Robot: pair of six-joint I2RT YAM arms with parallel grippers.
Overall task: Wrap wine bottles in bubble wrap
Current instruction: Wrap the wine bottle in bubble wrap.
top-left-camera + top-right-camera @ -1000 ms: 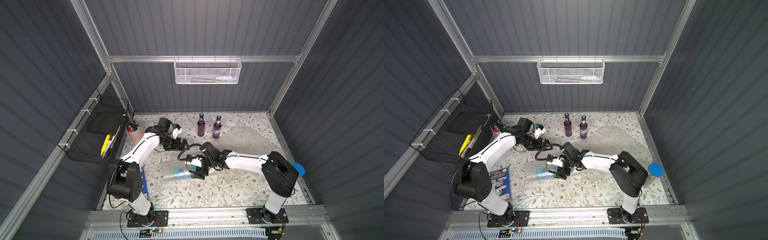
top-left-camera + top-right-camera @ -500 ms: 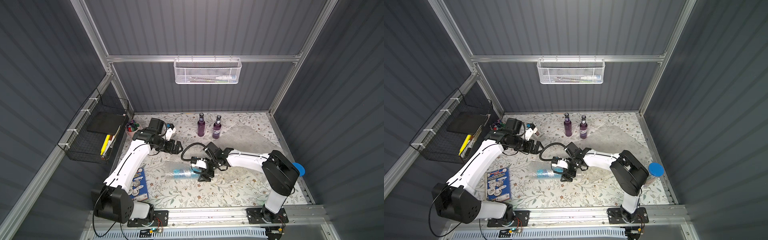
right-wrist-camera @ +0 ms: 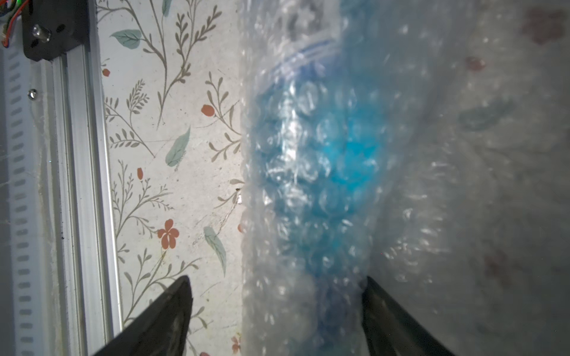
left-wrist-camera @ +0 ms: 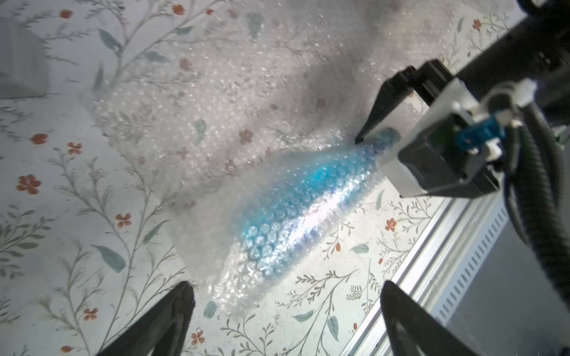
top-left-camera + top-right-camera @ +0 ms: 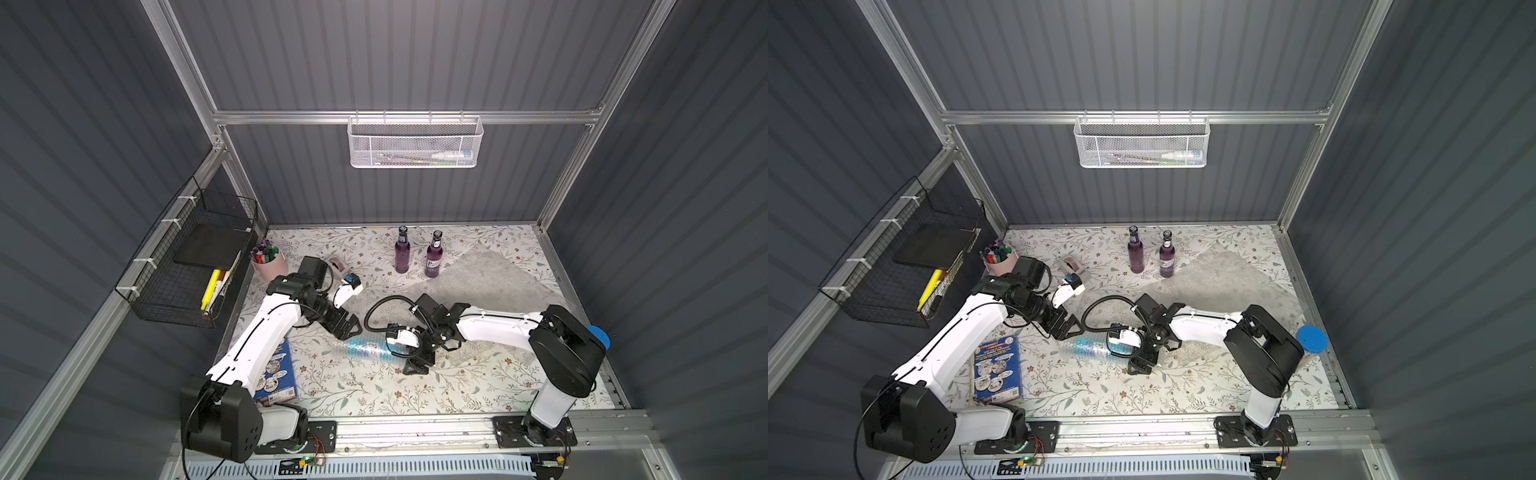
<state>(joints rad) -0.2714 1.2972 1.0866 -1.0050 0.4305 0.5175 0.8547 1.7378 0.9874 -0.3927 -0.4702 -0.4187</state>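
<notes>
A bright blue wine bottle [image 5: 368, 348] [image 5: 1090, 348] lies on its side on the table, rolled in bubble wrap [image 4: 216, 92] whose loose part spreads out behind it. My left gripper [image 5: 347, 328] [image 4: 288, 286] is open just off the wrapped bottle's [image 4: 290, 215] base end, touching nothing. My right gripper [image 5: 415, 353] [image 3: 276, 280] is open and straddles the wrapped bottle [image 3: 324, 169] near its neck; one finger rests against the wrap, the other stands clear. Two purple wine bottles [image 5: 402, 255] [image 5: 433, 259] stand at the back beside a flat sheet of bubble wrap [image 5: 490, 278].
A pink cup of markers [image 5: 268, 259] and a tape dispenser [image 5: 338, 266] stand at the back left. A blue booklet [image 5: 276, 374] lies under the left arm. A blue-lidded cylinder [image 5: 596, 336] sits at the right edge. The metal rail [image 3: 77, 185] runs along the front.
My left arm has swung from the back left toward the front, bringing its open gripper down to the bottle's base end. My right gripper stayed over the bottle.
</notes>
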